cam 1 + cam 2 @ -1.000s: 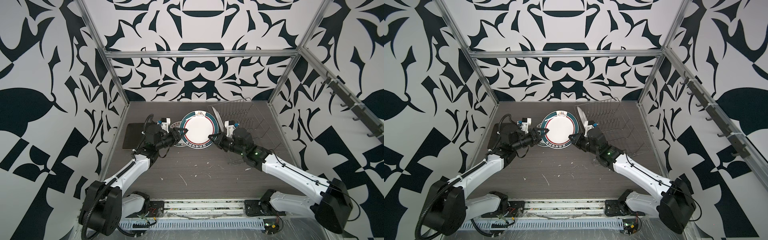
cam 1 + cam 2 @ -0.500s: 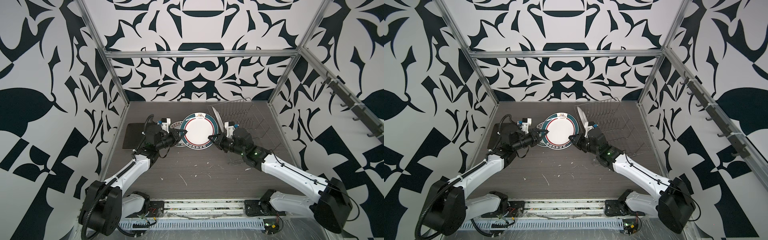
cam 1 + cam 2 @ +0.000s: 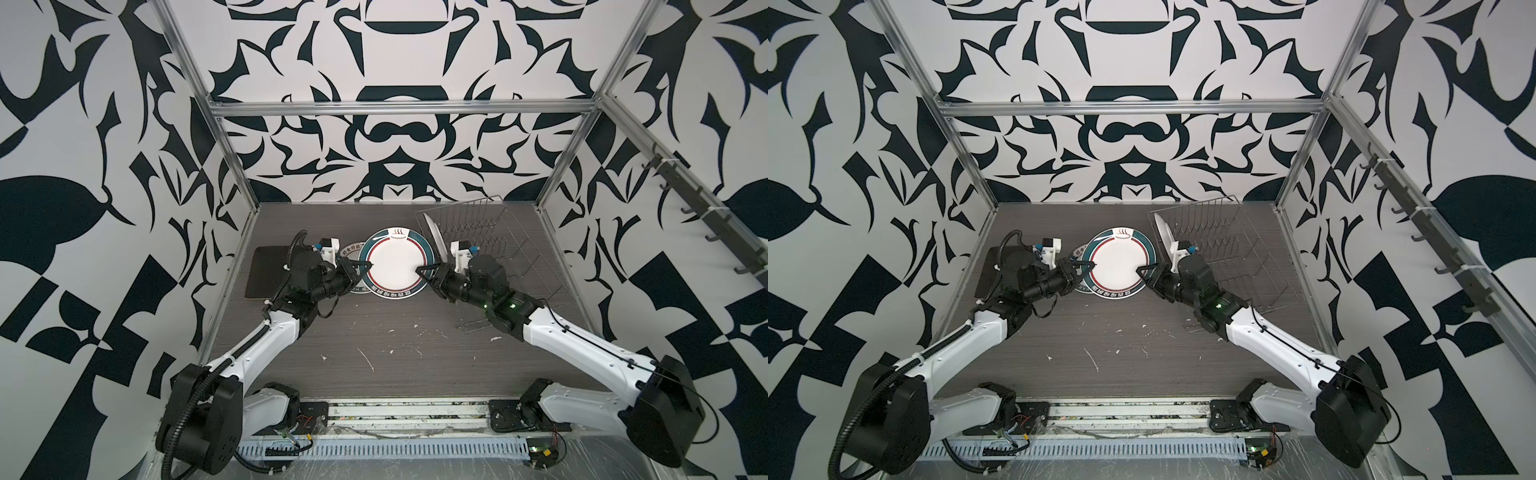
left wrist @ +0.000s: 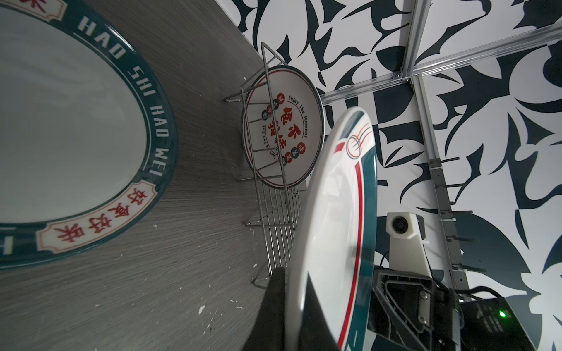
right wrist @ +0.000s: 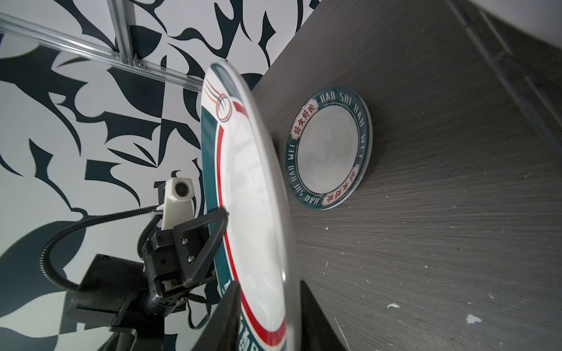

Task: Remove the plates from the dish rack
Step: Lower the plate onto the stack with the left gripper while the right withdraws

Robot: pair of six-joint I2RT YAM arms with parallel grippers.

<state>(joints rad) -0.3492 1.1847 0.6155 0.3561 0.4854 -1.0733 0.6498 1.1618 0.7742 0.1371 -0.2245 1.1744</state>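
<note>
A round white plate (image 3: 395, 266) (image 3: 1117, 268) with a teal and red rim hangs tilted above the table, between both grippers. My left gripper (image 3: 365, 266) (image 4: 292, 282) is shut on its left edge. My right gripper (image 3: 419, 269) (image 5: 269, 284) straddles the right edge, its jaws open wider than the rim. Another plate (image 3: 432, 237) (image 4: 282, 127) with red characters stands upright at the left end of the silver wire dish rack (image 3: 498, 257) (image 3: 1225, 249). A teal-lettered plate (image 5: 328, 146) (image 4: 60, 121) lies flat on the table, partly under the held one.
A dark rounded-square plate (image 3: 268, 272) (image 3: 988, 270) lies flat at the far left, by the left arm. Patterned walls and metal frame posts close in the table on three sides. White flecks dot the wood-grain tabletop (image 3: 395, 357).
My left gripper has closed on the plate's left edge. My right gripper, shut on the right edge before, has spread its jaws. The plate has barely moved.
</note>
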